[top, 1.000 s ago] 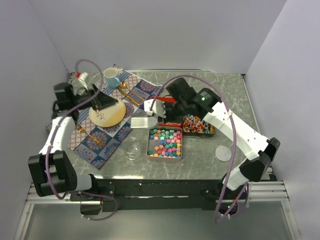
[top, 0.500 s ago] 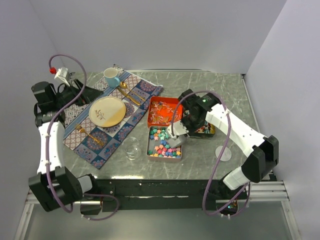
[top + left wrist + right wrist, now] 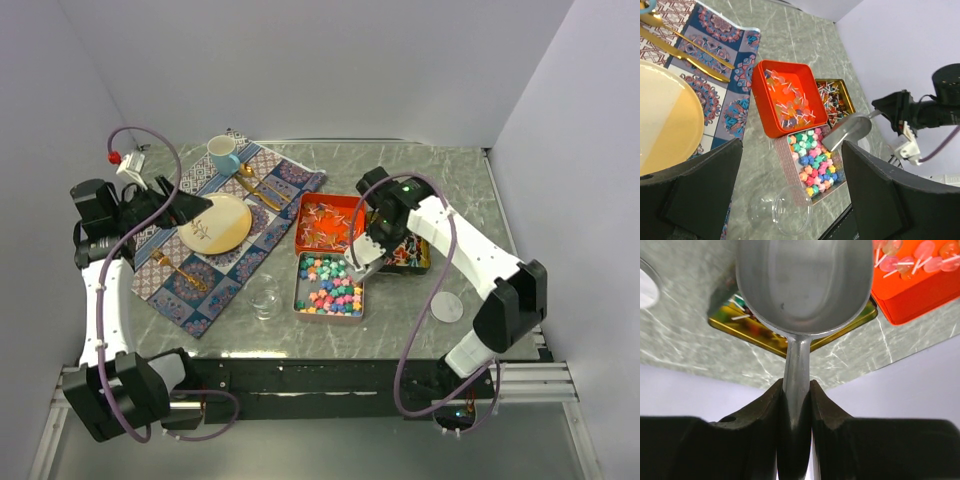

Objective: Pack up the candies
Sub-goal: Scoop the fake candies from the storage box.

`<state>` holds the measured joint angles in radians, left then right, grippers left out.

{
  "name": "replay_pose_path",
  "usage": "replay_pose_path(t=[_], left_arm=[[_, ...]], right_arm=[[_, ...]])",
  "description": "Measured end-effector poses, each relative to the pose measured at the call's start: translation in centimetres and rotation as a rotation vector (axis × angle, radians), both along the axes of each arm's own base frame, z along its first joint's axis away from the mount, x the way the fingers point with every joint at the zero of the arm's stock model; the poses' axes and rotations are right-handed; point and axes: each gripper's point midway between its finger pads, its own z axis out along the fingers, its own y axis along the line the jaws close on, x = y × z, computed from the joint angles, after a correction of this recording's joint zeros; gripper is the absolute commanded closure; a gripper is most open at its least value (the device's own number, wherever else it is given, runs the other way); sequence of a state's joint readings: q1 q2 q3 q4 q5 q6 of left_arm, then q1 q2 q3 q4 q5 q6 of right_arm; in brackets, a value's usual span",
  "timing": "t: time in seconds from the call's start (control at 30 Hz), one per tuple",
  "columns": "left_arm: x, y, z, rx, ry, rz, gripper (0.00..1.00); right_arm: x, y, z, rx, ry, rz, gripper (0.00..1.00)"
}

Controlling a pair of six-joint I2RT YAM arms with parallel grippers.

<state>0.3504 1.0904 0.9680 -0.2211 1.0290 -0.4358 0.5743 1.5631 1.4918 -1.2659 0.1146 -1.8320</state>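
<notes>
Currently the scoop (image 3: pixel 800 285) is pinched by its handle in the right hand (image 3: pixel 796 390), at the edge of the silver tin (image 3: pixel 298 290) holding the star candies (image 3: pixel 330 283). The left hand (image 3: pixel 197 207) is spread, empty. The bowl should be dipped shallowly, then kept level.

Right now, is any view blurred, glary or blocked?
Top external: evenly lit and sharp. Left wrist: sharp on the candies, but its own dark fingers fill the bottom corners. Right wrist: the scoop fills the frame close up, with a soft sheen.
</notes>
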Motion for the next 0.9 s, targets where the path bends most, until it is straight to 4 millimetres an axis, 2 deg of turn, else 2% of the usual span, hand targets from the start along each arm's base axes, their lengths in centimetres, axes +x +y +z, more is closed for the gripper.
replay_pose_path(t=[0.13, 0.27, 0.53, 0.73, 0.9], left_arm=[[-0.4, 0.0, -0.2, 0.017, 0.001, 0.001, 0.14], [-0.7, -0.1, -0.3, 0.019, -0.003, 0.002, 0.14], [-1.1, -0.2, -1.6, 0.007, 0.026, 0.003, 0.14], [-1.3, -0.2, -1.5, 0.011, 0.01, 0.007, 0.14], [-1.3, -0.1, -1.6, 0.011, 0.006, 0.01, 0.14]], right_arm=[[1.4, 0.2, -1.0, -0.069, -0.026, 0.03, 1.0], [1.9, 0.1, -1.6, -0.133, -0.063, 0.055, 1.0], [2.9, 0.5, -1.3, -0.244, -0.145, 0.107, 1.0], [3.1, 2.0, -1.0, -0.324, -0.21, 0.127, 1.0], [3.4, 3.2, -1.8, -0.38, -0.262, 0.12, 1.0]])
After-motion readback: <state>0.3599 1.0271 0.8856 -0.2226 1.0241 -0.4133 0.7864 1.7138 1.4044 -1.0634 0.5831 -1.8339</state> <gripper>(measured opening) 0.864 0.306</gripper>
